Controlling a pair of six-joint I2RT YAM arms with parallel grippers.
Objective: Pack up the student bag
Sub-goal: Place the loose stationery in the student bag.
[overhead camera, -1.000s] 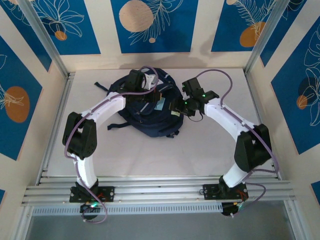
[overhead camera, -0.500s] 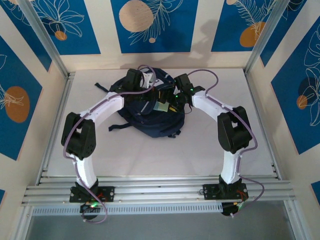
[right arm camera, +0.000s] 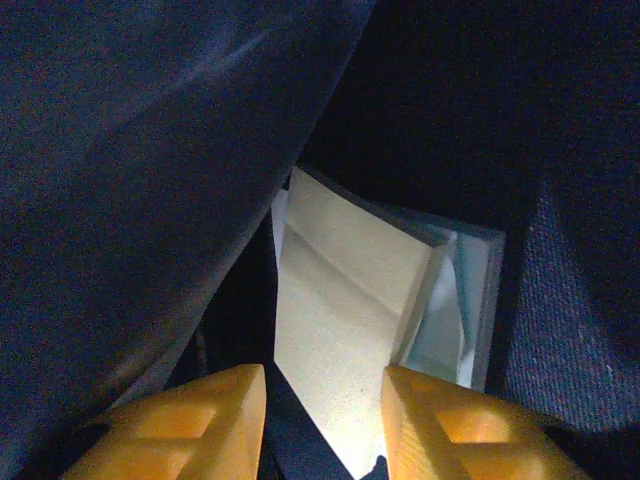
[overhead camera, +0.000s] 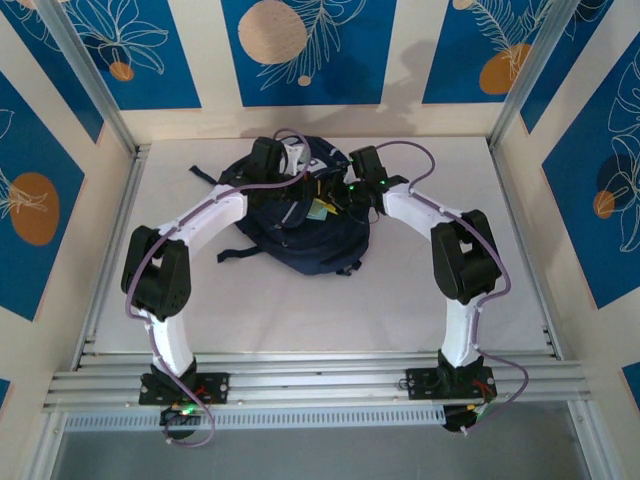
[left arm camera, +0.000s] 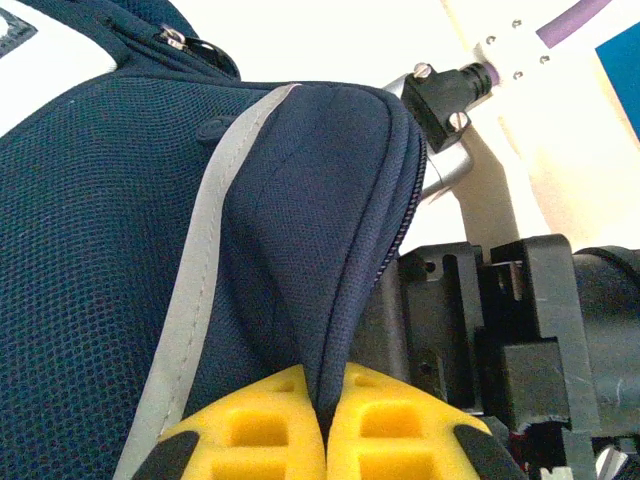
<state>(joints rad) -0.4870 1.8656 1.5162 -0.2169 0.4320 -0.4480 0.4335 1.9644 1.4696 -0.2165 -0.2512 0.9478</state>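
Note:
The student bag (overhead camera: 310, 245), a dark navy backpack with pale grey trim, lies at the back middle of the table. My left gripper (left arm camera: 328, 400) is shut on the navy fabric rim of the bag's (left arm camera: 120, 220) opening, beside the zip, and holds it up. My right gripper (right arm camera: 325, 375) is down inside the bag (right arm camera: 130, 150); its yellow jaws stand apart. A pale, folded paper booklet (right arm camera: 345, 300) lies just beyond and between them, with a dark gap at the left finger. From above, both grippers meet over the bag's top, left (overhead camera: 292, 180) and right (overhead camera: 335, 198), next to a pale teal item (overhead camera: 320, 210).
Dark straps (overhead camera: 235, 250) trail from the bag to the left and front. The white table (overhead camera: 420, 300) is walled by an aluminium frame (overhead camera: 520, 90) and blue patterned panels. The right arm's body (left arm camera: 520, 320) is close beside the held rim.
The right arm swung left from the bag's right side and pushed its gripper into the opening. Its jaws widened, then narrowed. The left gripper kept its hold on the rim.

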